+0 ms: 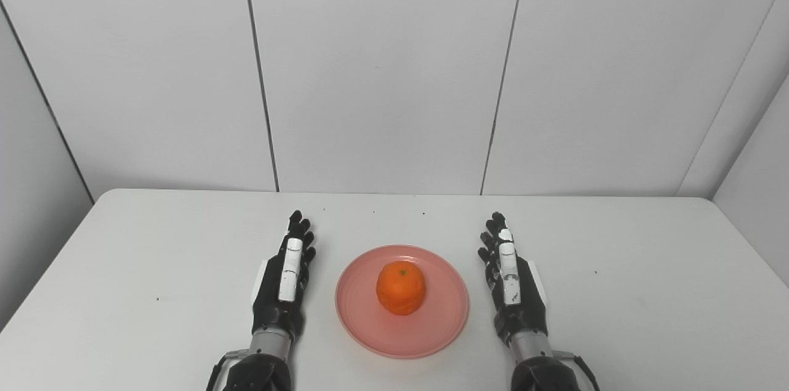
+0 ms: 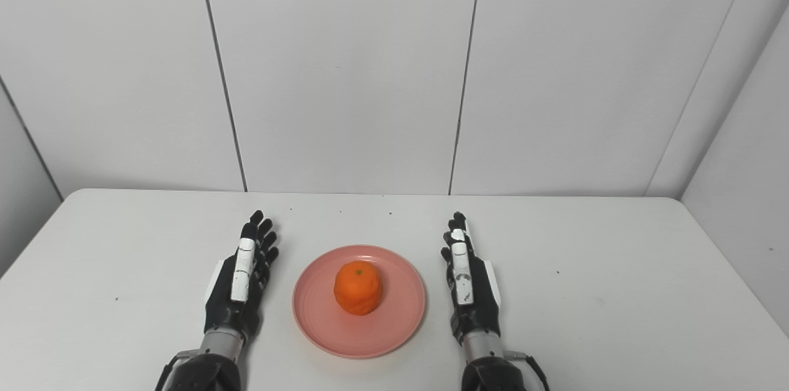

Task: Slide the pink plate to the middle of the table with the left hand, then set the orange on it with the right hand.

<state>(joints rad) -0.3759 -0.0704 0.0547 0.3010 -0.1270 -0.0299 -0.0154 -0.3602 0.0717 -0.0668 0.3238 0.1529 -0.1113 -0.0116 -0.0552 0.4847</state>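
Orange: you see the orange (image 1: 400, 287) sitting on the pink plate (image 1: 363, 311), a little above the plate's centre, its green stem dot facing up.
Plate: the pink plate lies flat on the white table (image 1: 123, 267), in the lower middle of the frame, midway between your two hands.
Left hand: your left hand (image 1: 285, 277) rests at lower left of centre, just beside the plate's left rim and apart from it; its fingers (image 1: 299, 232) are stretched out straight toward the far wall, holding nothing.
Right hand: your right hand (image 1: 510, 280) mirrors it at lower right of centre, just beside the right rim, fingers extended and empty.
Backdrop: pale wall panels (image 1: 382, 70) fill the upper half of the frame behind the table's far edge.
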